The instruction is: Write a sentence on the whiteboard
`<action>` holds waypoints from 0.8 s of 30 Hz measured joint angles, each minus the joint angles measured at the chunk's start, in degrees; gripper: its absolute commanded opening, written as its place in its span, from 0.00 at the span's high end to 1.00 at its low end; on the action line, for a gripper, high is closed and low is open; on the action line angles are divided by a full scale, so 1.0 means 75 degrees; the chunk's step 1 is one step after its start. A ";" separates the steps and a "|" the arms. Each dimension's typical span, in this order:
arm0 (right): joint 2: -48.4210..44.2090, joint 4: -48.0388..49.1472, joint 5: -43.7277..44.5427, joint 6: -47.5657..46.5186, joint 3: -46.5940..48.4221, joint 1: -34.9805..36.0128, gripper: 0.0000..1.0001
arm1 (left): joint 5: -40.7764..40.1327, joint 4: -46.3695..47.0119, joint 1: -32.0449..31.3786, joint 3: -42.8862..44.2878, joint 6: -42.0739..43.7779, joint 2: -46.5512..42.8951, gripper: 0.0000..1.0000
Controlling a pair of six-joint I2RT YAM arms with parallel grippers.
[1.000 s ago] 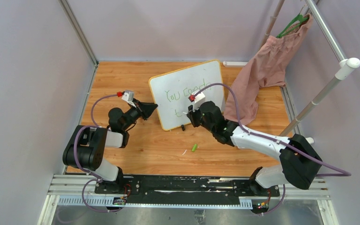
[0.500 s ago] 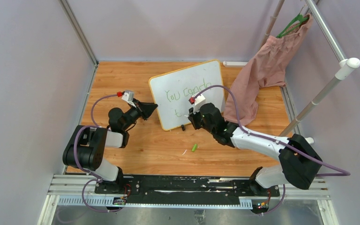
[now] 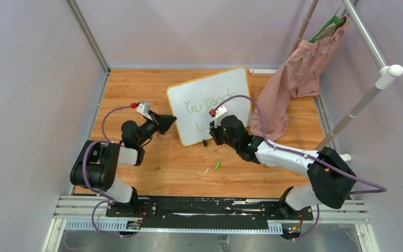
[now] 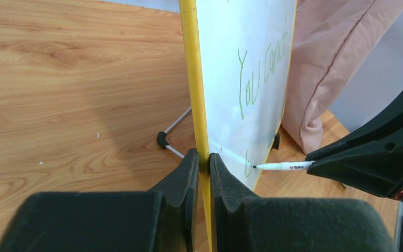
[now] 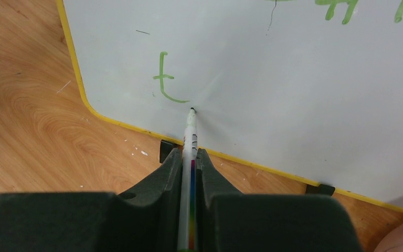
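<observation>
The whiteboard [image 3: 225,89], white with a yellow rim, stands tilted on the wooden floor. Green writing [image 3: 202,104] on it reads "You can do", with a lone "t" [image 5: 163,79] below. My left gripper [image 4: 203,157] is shut on the board's left yellow rim [image 4: 191,79]. My right gripper [image 5: 190,156] is shut on a white marker [image 5: 190,137] whose tip touches the board just right of the "t". In the left wrist view the marker [image 4: 282,166] points at the board's lower part.
A green marker cap [image 3: 217,165] lies on the floor in front of the board. A pink garment [image 3: 294,84] hangs from a rack at the right, touching the board's right side. Black clip feet [image 5: 167,148] hold the board's bottom edge. Grey walls enclose the floor.
My right gripper has shifted slightly down along the board's lower part with the marker. The left arm and the board have not moved.
</observation>
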 measured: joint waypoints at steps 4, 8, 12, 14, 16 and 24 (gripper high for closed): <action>0.0035 0.0006 -0.0032 0.0003 0.0085 0.0003 1.00 | 0.0000 -0.0003 0.0000 0.0000 0.0000 0.0000 1.00; 0.0087 -0.0003 -0.0029 0.0000 0.0131 0.0003 1.00 | -0.0020 -0.0029 0.0000 0.0000 0.0006 0.0000 1.00; 0.0114 -0.0015 -0.0029 0.0000 0.0210 0.0003 1.00 | -0.0023 -0.0058 0.0000 0.0015 0.0015 0.0000 1.00; 0.0117 -0.0029 -0.0023 0.0000 0.0251 0.0003 1.00 | -0.0026 -0.0058 0.0000 0.0015 0.0017 0.0000 1.00; 0.0122 -0.0041 -0.0012 -0.0003 0.0321 0.0003 1.00 | -0.0026 -0.0058 0.0000 0.0015 0.0017 0.0000 1.00; 0.0154 -0.0044 0.0149 -0.0015 0.0589 0.0000 1.00 | -0.0026 -0.0058 0.0000 0.0015 0.0017 0.0000 1.00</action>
